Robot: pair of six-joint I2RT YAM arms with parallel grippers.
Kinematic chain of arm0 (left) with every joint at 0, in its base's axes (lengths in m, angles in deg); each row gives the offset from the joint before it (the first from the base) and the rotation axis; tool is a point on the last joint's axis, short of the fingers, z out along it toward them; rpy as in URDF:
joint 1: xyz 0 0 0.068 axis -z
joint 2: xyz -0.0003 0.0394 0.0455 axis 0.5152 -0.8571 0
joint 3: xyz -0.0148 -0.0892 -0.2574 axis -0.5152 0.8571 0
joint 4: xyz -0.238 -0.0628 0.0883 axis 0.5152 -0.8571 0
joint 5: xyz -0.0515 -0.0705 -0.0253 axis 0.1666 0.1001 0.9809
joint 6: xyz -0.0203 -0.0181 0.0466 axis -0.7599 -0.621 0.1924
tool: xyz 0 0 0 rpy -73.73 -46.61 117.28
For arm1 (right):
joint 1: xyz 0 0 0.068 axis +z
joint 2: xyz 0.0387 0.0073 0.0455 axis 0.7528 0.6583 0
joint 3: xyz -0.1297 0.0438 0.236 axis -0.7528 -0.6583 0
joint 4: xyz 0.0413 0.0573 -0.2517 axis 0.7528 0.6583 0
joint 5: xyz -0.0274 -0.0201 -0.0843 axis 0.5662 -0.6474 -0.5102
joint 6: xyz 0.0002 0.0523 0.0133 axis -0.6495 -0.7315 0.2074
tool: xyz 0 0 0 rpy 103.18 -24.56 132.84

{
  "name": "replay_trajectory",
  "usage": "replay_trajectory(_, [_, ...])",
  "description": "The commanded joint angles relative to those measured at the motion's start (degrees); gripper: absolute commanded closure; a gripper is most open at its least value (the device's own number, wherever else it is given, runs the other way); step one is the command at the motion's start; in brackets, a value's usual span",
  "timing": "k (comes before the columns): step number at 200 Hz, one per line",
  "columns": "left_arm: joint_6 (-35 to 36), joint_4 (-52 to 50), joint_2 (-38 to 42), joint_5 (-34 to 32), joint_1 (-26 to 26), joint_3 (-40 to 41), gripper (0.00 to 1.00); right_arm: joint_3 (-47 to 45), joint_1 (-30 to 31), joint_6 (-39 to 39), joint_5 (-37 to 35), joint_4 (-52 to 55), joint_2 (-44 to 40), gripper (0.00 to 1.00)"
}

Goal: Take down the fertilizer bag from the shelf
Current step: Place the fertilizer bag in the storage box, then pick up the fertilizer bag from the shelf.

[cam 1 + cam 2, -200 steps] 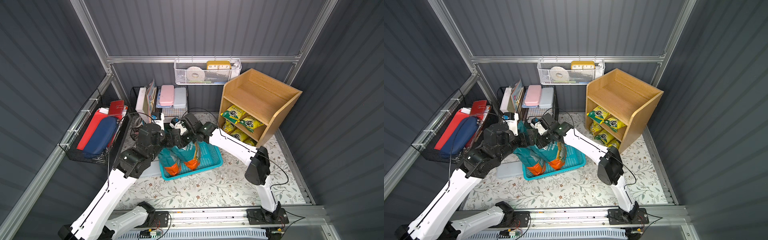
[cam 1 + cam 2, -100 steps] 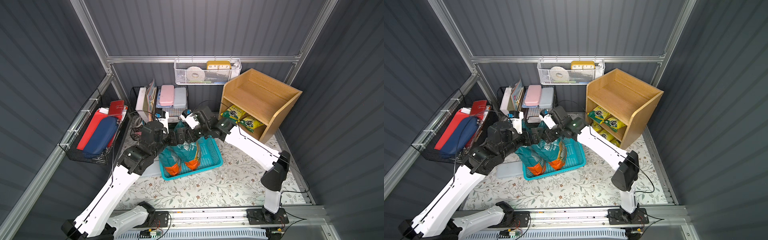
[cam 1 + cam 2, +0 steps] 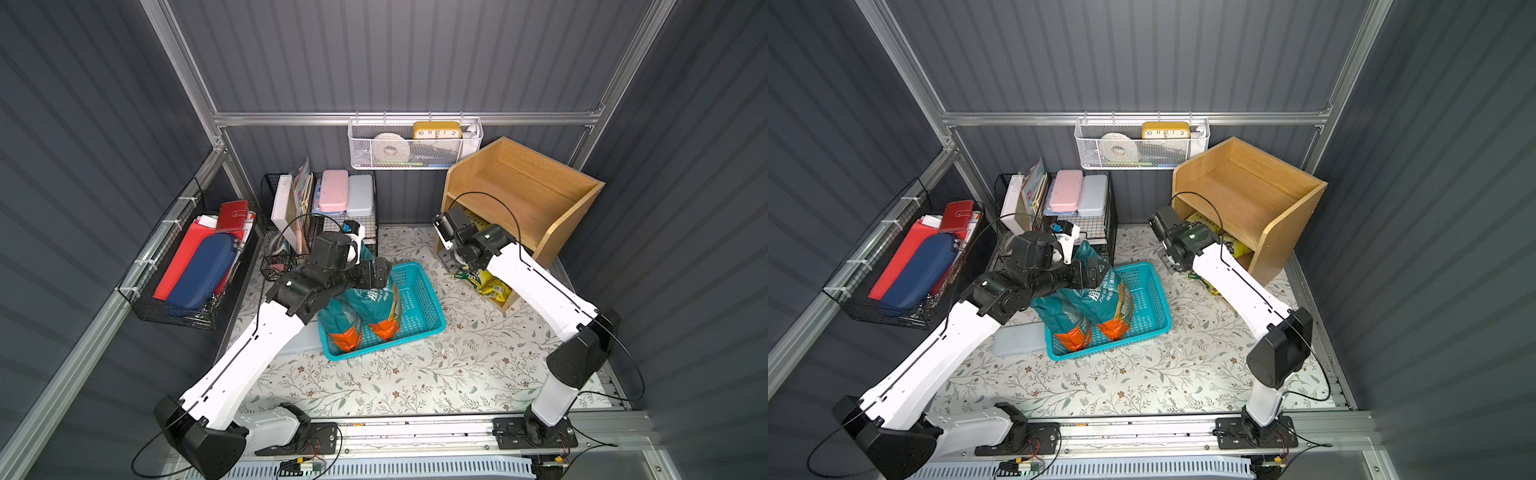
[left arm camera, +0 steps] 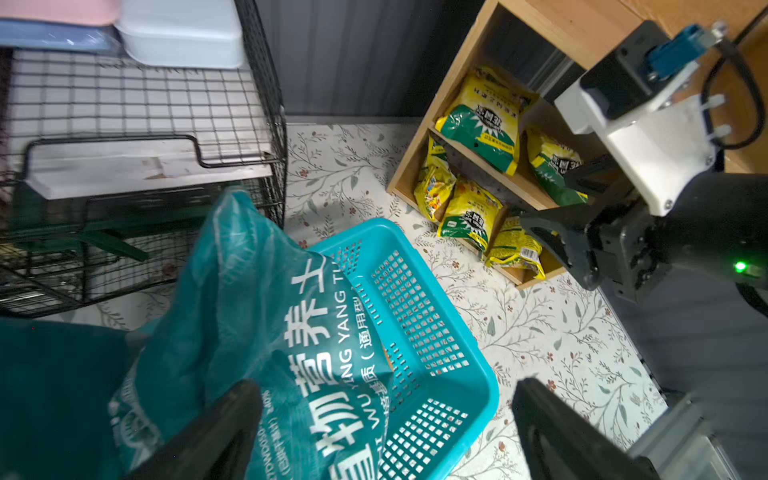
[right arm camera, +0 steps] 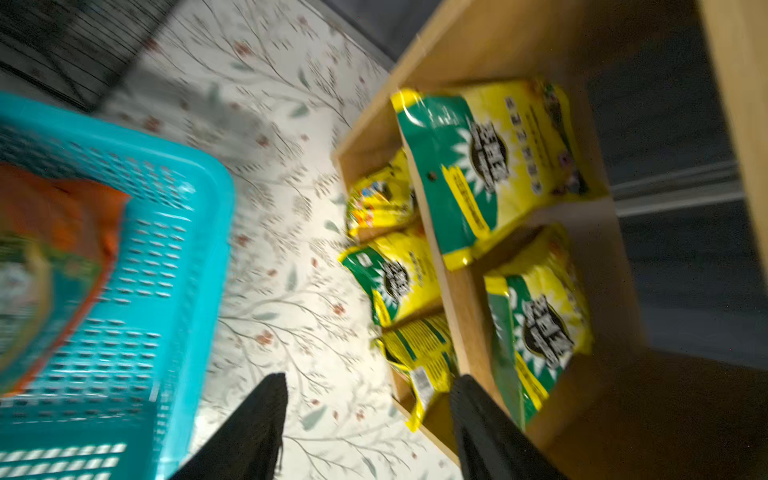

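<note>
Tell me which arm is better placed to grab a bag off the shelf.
Right. The right gripper is open at the shelf front, facing the yellow bags; the left gripper is over the blue basket.

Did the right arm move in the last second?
Yes. The right arm swung from above the basket over to the shelf.

The left arm (image 3: 249,349) lies low from its base, folds at a black elbow (image 3: 195,436) and sends its long white forearm forward and inward to the black wrist (image 3: 316,282); the left gripper (image 4: 386,386) has its black fingers (image 4: 216,432) spread wide, clamping nothing; the right arm (image 3: 536,282) rises to its elbow (image 3: 582,357), then slants forward and inward; the right gripper (image 5: 370,380) tilts downward, jaws parted, nothing between them.
</note>
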Motion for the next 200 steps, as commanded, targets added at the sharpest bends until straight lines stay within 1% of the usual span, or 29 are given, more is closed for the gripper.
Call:
replay_trajectory(1, [-1.3,0.6,-0.7,5.0,0.1,-0.6,0.01,-1.0,-0.5,2.4,-11.2,2.2,-0.1,0.34])
replay_trajectory(29, [-3.1,1.4,-0.4,5.7,0.1,0.6,0.0,-1.3,-2.1,4.2,-16.4,2.5,1.6,0.36])
replay_trajectory(45, [-3.6,1.2,0.2,5.5,0.1,1.4,0.01,-0.9,-3.7,4.6,-17.9,2.4,2.8,0.39])
replay_trajectory(70, [-4.6,1.2,1.1,5.2,0.1,2.7,0.01,-1.1,-6.5,4.3,-15.6,1.2,4.0,0.44])
replay_trajectory(88, [-5.0,1.3,1.5,5.2,0.2,3.4,0.01,-1.4,-7.8,4.5,-15.3,-0.7,4.7,0.49])
replay_trajectory(104, [-4.7,1.0,1.5,5.1,0.2,3.2,0.01,-1.2,-8.7,4.6,-14.0,-1.9,5.5,0.52])
replay_trajectory(139, [-4.0,0.8,1.9,4.2,0.2,2.7,0.0,-1.7,-10.4,4.9,-13.7,-3.7,7.2,0.58])
replay_trajectory(157, [-3.8,0.8,2.1,3.6,0.2,3.0,0.01,-2.6,-11.1,4.9,-12.8,-4.3,7.9,0.64])
replay_trajectory(164, [-3.8,0.8,2.2,3.4,0.2,3.0,0.01,-3.0,-11.3,4.9,-12.8,-4.7,7.8,0.67])
replay_trajectory(175, [-3.6,0.7,2.3,3.3,0.2,3.0,0.01,-3.5,-11.6,4.9,-12.8,-5.2,7.8,0.76])
replay_trajectory(191, [-3.6,0.7,2.4,2.9,0.2,3.0,0.01,-3.9,-11.8,4.9,-12.7,-5.5,7.5,0.92])
replay_trajectory(200, [-3.6,0.7,2.4,2.8,0.2,3.0,0.01,-4.0,-11.8,5.0,-12.7,-5.5,7.4,0.99])
